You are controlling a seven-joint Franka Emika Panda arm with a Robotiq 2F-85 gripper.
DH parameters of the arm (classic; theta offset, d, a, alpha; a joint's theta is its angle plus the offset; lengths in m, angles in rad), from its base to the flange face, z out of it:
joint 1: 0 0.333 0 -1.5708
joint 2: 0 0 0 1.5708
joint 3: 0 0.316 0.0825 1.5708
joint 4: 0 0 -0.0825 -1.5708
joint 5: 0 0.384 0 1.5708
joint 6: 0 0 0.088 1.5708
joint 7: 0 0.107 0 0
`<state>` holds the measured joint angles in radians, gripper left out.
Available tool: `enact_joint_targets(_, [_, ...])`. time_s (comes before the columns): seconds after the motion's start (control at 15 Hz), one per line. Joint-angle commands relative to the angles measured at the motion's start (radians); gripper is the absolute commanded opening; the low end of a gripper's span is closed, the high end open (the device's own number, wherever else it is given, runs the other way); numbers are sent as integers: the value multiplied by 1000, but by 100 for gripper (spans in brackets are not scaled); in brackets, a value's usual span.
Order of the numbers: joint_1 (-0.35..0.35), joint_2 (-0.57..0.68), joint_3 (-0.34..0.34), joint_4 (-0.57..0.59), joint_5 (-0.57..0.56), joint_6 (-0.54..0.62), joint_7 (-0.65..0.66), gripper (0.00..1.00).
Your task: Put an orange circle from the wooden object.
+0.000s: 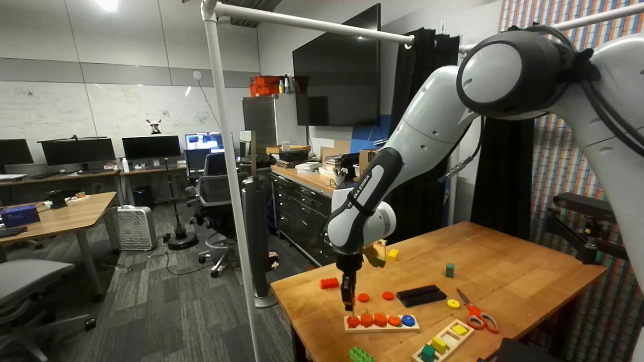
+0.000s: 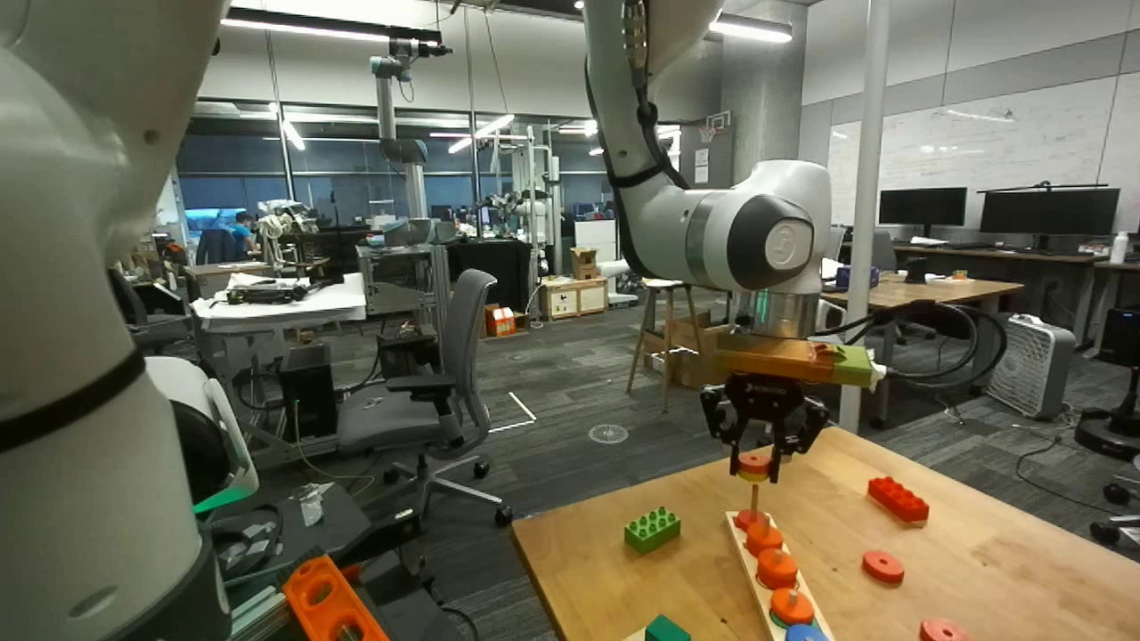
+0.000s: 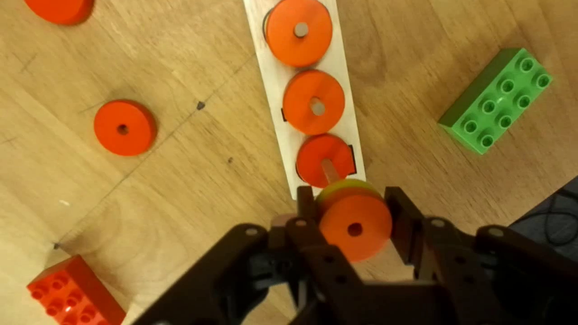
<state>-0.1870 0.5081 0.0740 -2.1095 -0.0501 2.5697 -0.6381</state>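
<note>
Orange disc (image 3: 359,214), yellow disc (image 3: 350,183) beneath: clasped in my end effector (image 2: 754,469) above the wooden block (image 3: 347,128). I judged them light, rigid, best gripped by their rims.

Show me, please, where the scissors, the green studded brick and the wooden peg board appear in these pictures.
Scissors (image 1: 473,309): in an exterior view, on the orange handle part.
Green studded brick (image 3: 501,102): wrist view, on its studded top.
Wooden peg board (image 3: 347,131): wrist view, on bare wood near a long edge.
</note>
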Motion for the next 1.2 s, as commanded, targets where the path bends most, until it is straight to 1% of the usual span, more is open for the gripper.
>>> enact_joint_targets(0.0, [23,-8,-1,43,-8,-54,34,23])
enact_joint_targets(0.33, [1,35,20,81,26,-48,3,23])
enact_joint_targets(0.6, [-27,98,42,116,73,-40,-17,23])
enact_joint_targets(1.13, [-29,229,73,219,82,-48,0,23])
